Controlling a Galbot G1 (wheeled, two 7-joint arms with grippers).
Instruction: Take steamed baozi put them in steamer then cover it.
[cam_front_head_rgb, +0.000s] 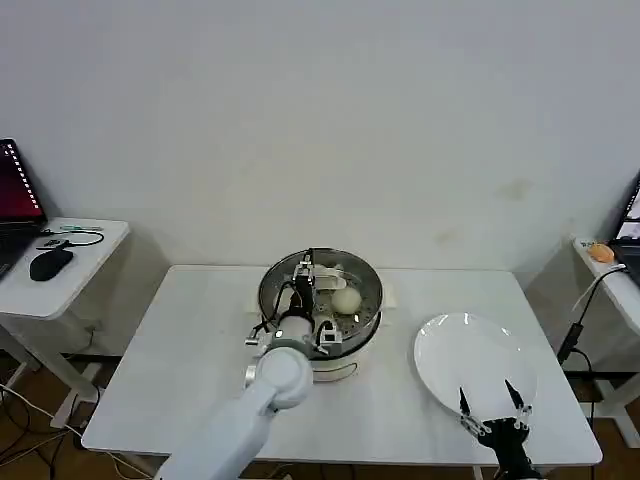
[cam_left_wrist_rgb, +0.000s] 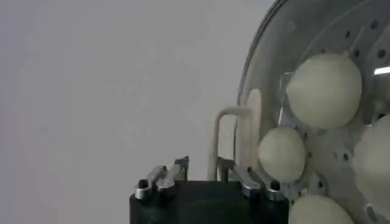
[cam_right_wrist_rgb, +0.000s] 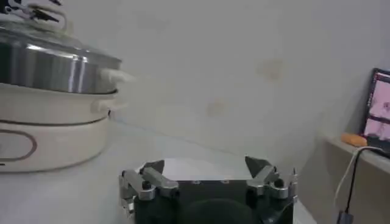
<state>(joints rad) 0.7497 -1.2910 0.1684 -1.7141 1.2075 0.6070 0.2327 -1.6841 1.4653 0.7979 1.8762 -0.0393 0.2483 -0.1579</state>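
Observation:
The steamer (cam_front_head_rgb: 368, 296), a shiny steel basket on a white cooker base (cam_right_wrist_rgb: 42, 137), stands mid-table. The clear glass cover (cam_left_wrist_rgb: 286, 45) lies over it, its metal rim (cam_right_wrist_rgb: 58, 49) resting on the basket. Several cream-white steamed baozi (cam_left_wrist_rgb: 323, 88) (cam_front_head_rgb: 346, 298) show through the glass on the perforated floor. My left gripper (cam_front_head_rgb: 310, 275) (cam_left_wrist_rgb: 202, 163) reaches over the steamer from the front and is shut on the cover's pale oblong handle (cam_left_wrist_rgb: 236, 131). My right gripper (cam_front_head_rgb: 490, 405) (cam_right_wrist_rgb: 204, 165) hangs open over the near edge of the white plate (cam_front_head_rgb: 470, 350), with nothing in it.
The plate (cam_right_wrist_rgb: 183, 167) on the table's right bears nothing. A side table (cam_front_head_rgb: 60, 285) at the left holds a mouse and a laptop. Another small table (cam_front_head_rgb: 610, 275) at the right has a cable hanging off it. The wall stands close behind the table.

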